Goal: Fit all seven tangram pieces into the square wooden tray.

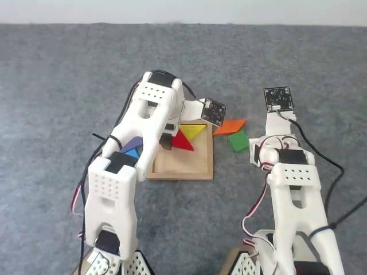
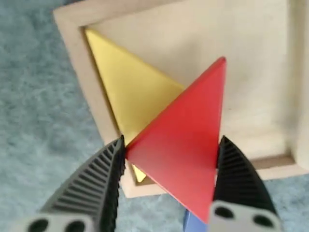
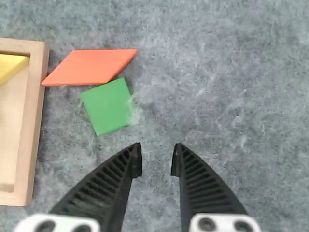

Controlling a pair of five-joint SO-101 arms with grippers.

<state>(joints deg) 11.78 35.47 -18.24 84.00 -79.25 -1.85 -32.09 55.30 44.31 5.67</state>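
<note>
Grey felt covers the desk (image 1: 57,86); the left tool (image 2: 172,145) clamps the red triangle (image 2: 188,125) over the tray (image 1: 180,175), overlapping the yellow triangle (image 2: 125,87) lying in a corner. Narrowly parted, the right tool (image 3: 155,157) hangs near the green square (image 3: 107,105) and orange parallelogram (image 3: 89,66), both outside the tray

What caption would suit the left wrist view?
Left gripper holds red triangle over yellow triangle in the wooden tray.

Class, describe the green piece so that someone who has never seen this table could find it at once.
Find the square wooden tray on the grey carpet. On the tray's right side, outside it, lie two flat pieces close together. The green piece is the square one; its neighbour is an orange parallelogram.
</note>
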